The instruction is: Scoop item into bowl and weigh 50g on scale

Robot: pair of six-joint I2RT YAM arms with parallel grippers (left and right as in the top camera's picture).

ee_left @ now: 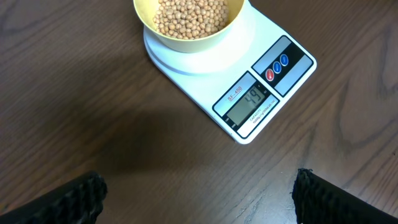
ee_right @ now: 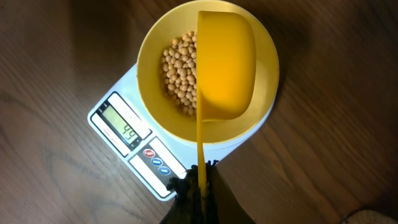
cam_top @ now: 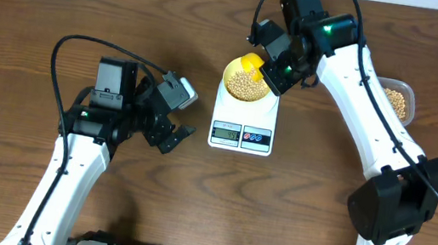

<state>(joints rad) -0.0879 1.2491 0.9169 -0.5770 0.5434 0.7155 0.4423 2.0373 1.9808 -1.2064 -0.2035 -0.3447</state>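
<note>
Bowl [ee_left: 186,45] half beyond left-wrist view's edge

Tan beans [ee_right: 177,68] in pale yellow bowl [ee_right: 149,62]; white scale [ee_left: 205,79] w/ grey display [ee_left: 252,102], red & blue btns [ee_left: 277,67]; yellow scoop [ee_right: 227,68]; brown wood-grain worktop [ee_left: 74,112].

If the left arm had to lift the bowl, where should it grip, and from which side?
Pinch the rim of the bowl from above at its left edge, one finger inside, one outside: the body looks too wide to span, and the scoop and right gripper crowd the far side.

Dark wood-grain table [cam_top: 25,35], evenly lit
</note>
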